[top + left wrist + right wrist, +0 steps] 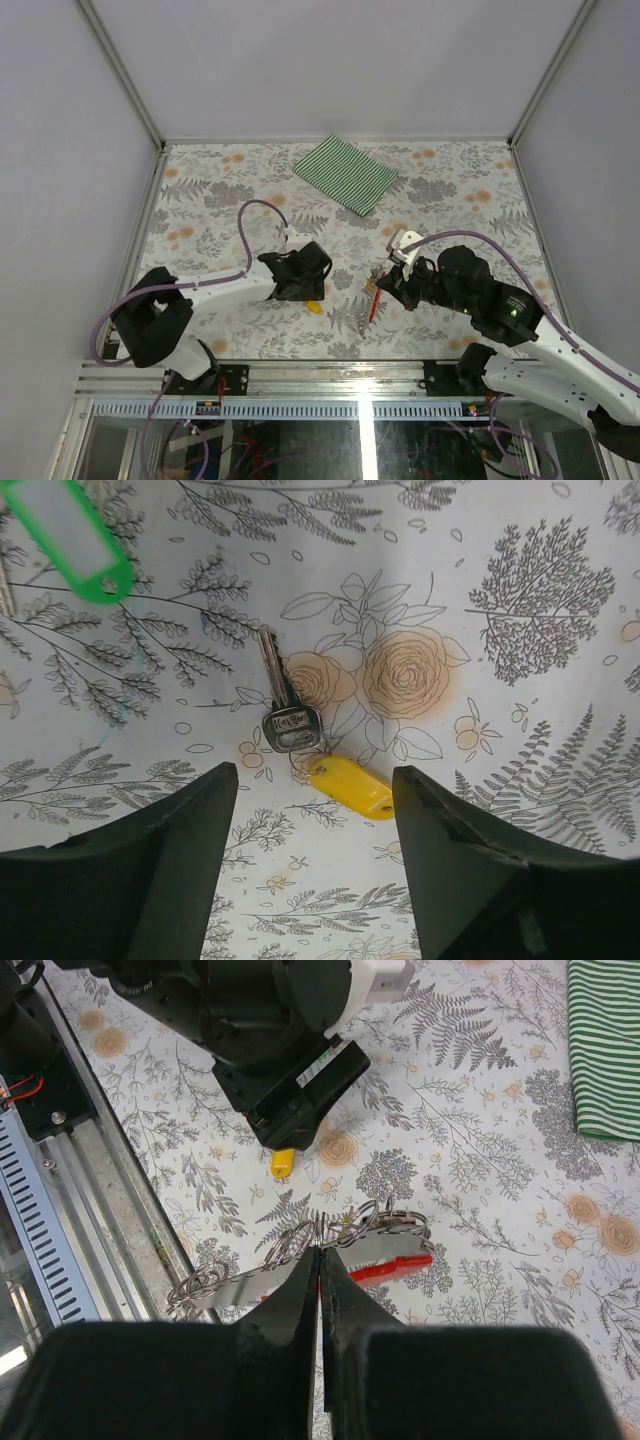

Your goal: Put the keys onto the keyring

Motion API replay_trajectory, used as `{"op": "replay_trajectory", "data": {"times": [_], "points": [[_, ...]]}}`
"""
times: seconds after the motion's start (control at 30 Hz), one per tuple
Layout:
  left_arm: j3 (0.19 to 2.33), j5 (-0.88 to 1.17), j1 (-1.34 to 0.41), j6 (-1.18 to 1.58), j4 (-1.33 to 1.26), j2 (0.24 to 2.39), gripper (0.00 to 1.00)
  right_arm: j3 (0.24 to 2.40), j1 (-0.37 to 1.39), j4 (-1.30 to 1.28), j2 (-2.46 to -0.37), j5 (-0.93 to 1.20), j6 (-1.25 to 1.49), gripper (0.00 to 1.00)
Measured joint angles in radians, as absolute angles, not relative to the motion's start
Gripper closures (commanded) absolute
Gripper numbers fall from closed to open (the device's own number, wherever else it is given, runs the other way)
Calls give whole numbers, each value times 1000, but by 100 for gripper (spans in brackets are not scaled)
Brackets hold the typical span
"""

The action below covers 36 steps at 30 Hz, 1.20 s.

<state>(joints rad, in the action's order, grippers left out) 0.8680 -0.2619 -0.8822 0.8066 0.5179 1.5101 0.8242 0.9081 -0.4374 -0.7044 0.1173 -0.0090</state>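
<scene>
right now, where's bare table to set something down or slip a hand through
Bare table: the far left corner, between the left wall and the striped cloth; the far right, between that cloth and the right wall. Crowded: the middle, where the left gripper hangs over a yellow-tagged key close beside the right gripper and keyring.

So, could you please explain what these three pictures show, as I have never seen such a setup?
These are two robot arms bolted to a table with a flowered cover. One picture looks down from above; the other two come from cameras on the wrists. The left gripper is open above a silver key with a yellow tag; a green tag lies nearby. The right gripper is shut on the red-strapped keyring. A striped cloth lies farther back.
</scene>
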Motion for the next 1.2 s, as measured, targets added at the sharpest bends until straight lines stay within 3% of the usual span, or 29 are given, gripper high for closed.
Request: {"op": "replay_trajectory", "data": {"times": [0.47, 0.77, 1.2], "points": [[861, -208, -896, 842, 465, 1575, 37, 820, 908, -438, -692, 125, 3, 100], [855, -201, -896, 861, 448, 1587, 32, 820, 908, -437, -701, 126, 7, 100], [858, -176, -896, 835, 377, 1600, 37, 820, 908, -437, -717, 151, 13, 100]]}}
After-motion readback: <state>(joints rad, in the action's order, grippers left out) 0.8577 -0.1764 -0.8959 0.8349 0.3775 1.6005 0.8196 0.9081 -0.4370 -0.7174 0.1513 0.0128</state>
